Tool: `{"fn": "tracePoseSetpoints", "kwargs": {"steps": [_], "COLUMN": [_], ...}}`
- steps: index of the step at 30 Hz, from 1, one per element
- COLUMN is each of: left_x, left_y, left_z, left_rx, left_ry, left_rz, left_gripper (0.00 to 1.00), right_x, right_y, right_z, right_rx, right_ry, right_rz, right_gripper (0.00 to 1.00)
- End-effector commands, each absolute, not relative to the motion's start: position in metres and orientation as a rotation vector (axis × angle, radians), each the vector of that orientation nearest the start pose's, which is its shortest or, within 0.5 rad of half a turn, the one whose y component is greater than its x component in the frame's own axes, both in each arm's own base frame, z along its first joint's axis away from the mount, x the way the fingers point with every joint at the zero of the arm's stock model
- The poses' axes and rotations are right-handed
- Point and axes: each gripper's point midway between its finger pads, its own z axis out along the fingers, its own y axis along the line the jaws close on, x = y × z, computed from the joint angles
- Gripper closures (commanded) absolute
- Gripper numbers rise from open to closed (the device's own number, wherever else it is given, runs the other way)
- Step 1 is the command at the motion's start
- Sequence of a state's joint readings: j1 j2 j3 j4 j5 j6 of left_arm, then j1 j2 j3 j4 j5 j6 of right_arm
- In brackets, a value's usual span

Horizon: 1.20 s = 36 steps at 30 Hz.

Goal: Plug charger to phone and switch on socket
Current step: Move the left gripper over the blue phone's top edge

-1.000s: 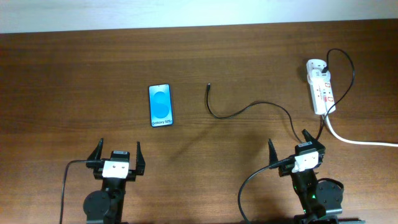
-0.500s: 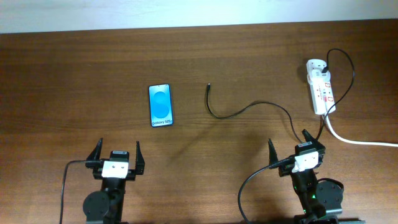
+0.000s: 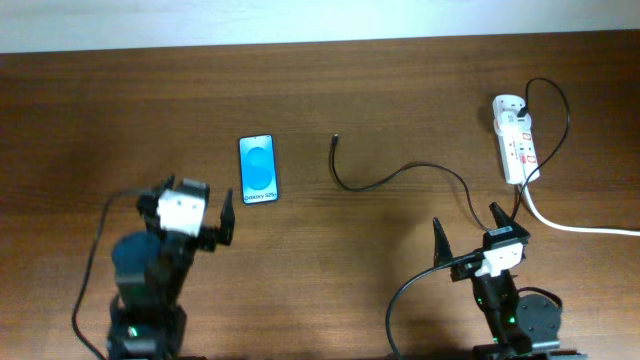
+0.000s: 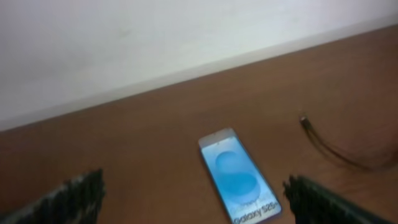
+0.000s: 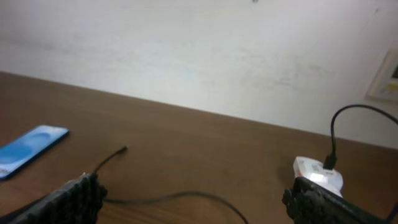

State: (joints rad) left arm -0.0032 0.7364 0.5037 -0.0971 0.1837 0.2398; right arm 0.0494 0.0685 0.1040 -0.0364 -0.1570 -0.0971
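Wooden worktop [image 3: 100, 120], white wall [image 4: 124, 37] behind. Left fingers [image 3: 226, 216] advanced near phone [image 3: 258, 169], spread, empty; right fingers [image 3: 438, 240] likewise spread, barely shifted

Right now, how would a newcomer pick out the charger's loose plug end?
On the brown table, look between the blue-screened phone and the white socket. A thin black charger cable curves there, and its plug tip lies on the wood right of the phone, touching nothing. Its neighbour, the white cable, is far thicker.
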Motion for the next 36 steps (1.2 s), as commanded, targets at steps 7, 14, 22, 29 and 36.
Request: {"fn": "tracePoseSetpoints", "kwargs": {"steps": [7,14,22,29,36], "left_x": [0.398,0.431,0.424,0.469,0.470], "left_y": [-0.041,-0.055,-0.104,-0.092,-0.094], "left_z": [0.277,0.294,0.309,0.207,0.086], "left_rx": [0.314,0.328,0.454,-0.153,-0.255], "left_ry": [2.145,2.360,2.283,2.590,2.860], "left_rz": [-0.175,-0.264,-0.623,-0.266,-0.128], "left_gripper": [0.01,0.01,0.01,0.01,0.01], "right_x": [0.257,0.300,0.340,0.340,0.332], "right_y": [0.054,0.061,0.067,0.067,0.067], "right_z": [0.307,0.362,0.295,0.283,0.279], "right_rx": [-0.220,-0.207,-0.178,-0.171,-0.166], "right_ry": [1.794,2.187,2.527,2.576,2.613], "right_rz": [0.256,0.331,0.409,0.415,0.420], "right_gripper": [0.02,0.02,0.02,0.02,0.02]}}
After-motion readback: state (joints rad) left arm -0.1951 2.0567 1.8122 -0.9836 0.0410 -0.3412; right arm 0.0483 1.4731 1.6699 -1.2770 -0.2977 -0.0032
